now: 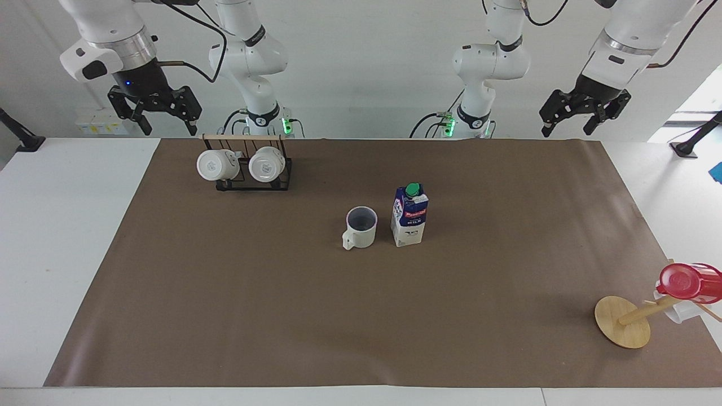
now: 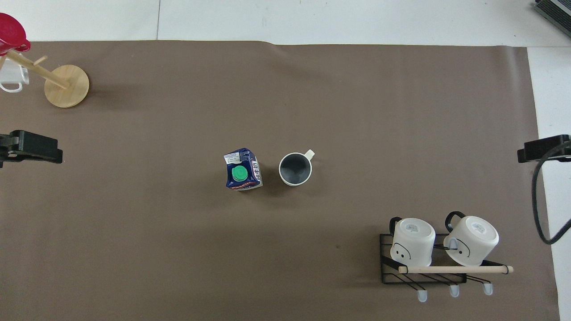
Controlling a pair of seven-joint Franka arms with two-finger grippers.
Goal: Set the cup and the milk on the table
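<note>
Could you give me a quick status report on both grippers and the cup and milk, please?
Left gripper open, empty, raised. Right gripper open, empty, raised. Cup and milk upright, side by side on table. Nothing obstructing.

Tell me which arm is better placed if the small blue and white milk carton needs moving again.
Probably left: the blue and white milk carton stands toward the left gripper's end, beside the cream-white mug. Both grippers are raised and open; the right gripper waits.

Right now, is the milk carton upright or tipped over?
Upright: the milk carton stands on its base on the brown sheet, green cap on top, beside the cup.
</note>
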